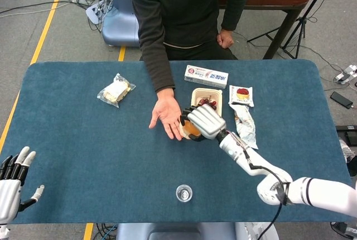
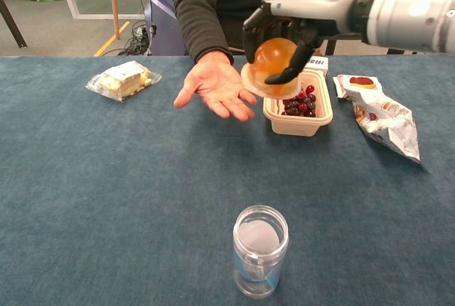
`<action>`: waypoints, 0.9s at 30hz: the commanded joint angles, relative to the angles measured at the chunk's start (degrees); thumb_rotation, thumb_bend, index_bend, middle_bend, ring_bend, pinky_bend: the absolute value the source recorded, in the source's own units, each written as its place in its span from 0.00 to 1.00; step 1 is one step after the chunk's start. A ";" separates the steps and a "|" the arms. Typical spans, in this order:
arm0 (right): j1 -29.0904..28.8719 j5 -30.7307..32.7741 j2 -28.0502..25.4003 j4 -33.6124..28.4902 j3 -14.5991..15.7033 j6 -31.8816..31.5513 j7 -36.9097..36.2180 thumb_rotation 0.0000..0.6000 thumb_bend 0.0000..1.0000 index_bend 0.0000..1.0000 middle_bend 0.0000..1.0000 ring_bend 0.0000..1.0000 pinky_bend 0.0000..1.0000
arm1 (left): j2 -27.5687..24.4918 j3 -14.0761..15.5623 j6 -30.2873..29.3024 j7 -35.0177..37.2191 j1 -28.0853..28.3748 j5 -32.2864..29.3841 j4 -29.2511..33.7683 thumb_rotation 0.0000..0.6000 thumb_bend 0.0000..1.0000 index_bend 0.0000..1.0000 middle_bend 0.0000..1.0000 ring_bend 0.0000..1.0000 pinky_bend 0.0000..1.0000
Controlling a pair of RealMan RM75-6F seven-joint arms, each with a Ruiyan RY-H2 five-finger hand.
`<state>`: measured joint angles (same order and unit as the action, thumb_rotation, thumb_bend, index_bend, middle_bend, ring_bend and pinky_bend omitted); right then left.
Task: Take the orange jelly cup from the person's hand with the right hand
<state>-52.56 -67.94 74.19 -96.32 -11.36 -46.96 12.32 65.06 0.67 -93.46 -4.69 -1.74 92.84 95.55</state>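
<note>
1. Since the jelly cup [image 2: 274, 64] is already up off the person's palm [image 2: 215, 85], I'd say you're basically at the tail end of this: the take itself looks done, and what's left is carrying it clear.
2. Your right hand [image 2: 284, 32] has its fingers wrapped over the dome of the cup from above, dark fingertips curled down both sides. That reads as a full grip, not a loose pinch. The cup sits tilted in it, rim facing down toward the table [image 2: 106, 199].
3. In the chest view the cup hangs in the air above the near-left corner of the tray of red berries [image 2: 306, 114], just beside the person's fingertips but not touching them. From the head camera your right hand [image 1: 205, 121] covers most of the cup and only a sliver of orange [image 1: 191, 130] peeks out.
4. The person's hand is flat, palm up, with nothing on it.
5. Next move, my guess: pull back toward yourself and keep the squeeze steady. That soft cup could slip or deform if you clamp harder, and dropping it here lands it in the berries.
6. Watch the glass jar [image 2: 261, 249] near your table edge on the way back.
7. Your left hand [image 1: 12, 178] is parked at the table's near-left corner, fingers spread, holding nothing.
</note>
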 commanded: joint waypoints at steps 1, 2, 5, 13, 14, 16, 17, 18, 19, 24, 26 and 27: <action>2.68 -1.97 -3.65 -3.28 2.43 -0.36 -2.13 1.00 0.53 0.66 0.40 0.35 0.78 | 0.03 -0.03 0.16 -0.12 0.11 0.03 0.05 1.00 0.30 0.05 0.00 0.00 0.00; 3.23 -2.61 -4.32 -3.73 3.00 -0.51 -2.48 1.00 0.53 0.66 0.40 0.35 0.78 | 0.05 -0.04 0.23 -0.19 0.17 0.07 0.10 1.00 0.30 0.05 0.00 0.00 0.00; 5.17 -5.01 -5.64 -4.32 4.95 -1.49 -3.62 1.00 0.53 0.66 0.40 0.35 0.78 | 0.13 -0.02 0.30 -0.42 0.28 0.35 0.28 1.00 0.30 0.05 0.00 0.00 0.00; 7.94 -9.23 -3.02 0.01 9.32 -0.85 -7.08 1.00 0.53 0.66 0.40 0.35 0.78 | 0.22 0.09 0.37 -0.60 0.29 0.54 0.39 1.00 0.30 0.05 0.00 0.00 0.00; 8.06 -9.64 -2.21 1.03 9.75 -0.46 -7.49 1.00 0.53 0.66 0.40 0.35 0.78 | 0.22 0.10 0.31 -0.61 0.27 0.60 0.42 1.00 0.30 0.05 0.00 0.00 0.00; 8.10 -10.27 -0.96 2.59 10.16 0.03 -8.05 1.00 0.53 0.66 0.40 0.35 0.78 | 0.23 0.15 0.31 -0.67 0.27 0.70 0.48 1.00 0.30 0.05 0.00 0.00 0.00; 8.10 -10.80 -0.07 3.74 10.39 0.22 -8.24 1.00 0.53 0.66 0.40 0.35 0.78 | 0.24 0.18 0.29 -0.72 0.25 0.74 0.50 1.00 0.30 0.05 0.00 0.00 0.00; 8.10 -11.18 0.60 4.58 10.56 0.35 -8.37 1.00 0.53 0.66 0.40 0.35 0.78 | 0.26 0.21 0.26 -0.76 0.22 0.78 0.51 1.00 0.30 0.05 0.00 0.00 0.00; 8.12 -11.50 1.28 5.40 10.69 0.46 -8.58 1.00 0.53 0.66 0.40 0.35 0.78 | 0.28 0.21 0.23 -0.77 0.20 0.78 0.51 1.00 0.30 0.05 0.00 0.00 0.00; 8.16 -12.49 4.36 9.51 11.59 1.89 -10.11 1.00 0.52 0.64 0.38 0.34 0.71 | 0.27 0.27 0.12 -0.76 0.07 0.77 0.49 1.00 0.30 0.05 0.00 0.00 0.00; 8.15 -12.70 5.06 10.74 11.96 2.57 -10.47 1.00 0.51 0.55 0.34 0.28 0.63 | 0.24 0.24 0.16 -0.69 0.09 0.74 0.49 1.00 0.30 0.05 0.00 0.00 0.00; 8.14 -12.79 5.24 11.06 12.09 2.87 -10.74 1.00 0.51 0.49 0.32 0.25 0.59 | 0.23 0.24 0.19 -0.70 0.10 0.72 0.50 1.00 0.30 0.05 0.00 0.00 0.00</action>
<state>-44.43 -80.49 79.03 -85.69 0.44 -44.50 1.95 65.29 0.91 -93.27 -5.40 -1.65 93.57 96.05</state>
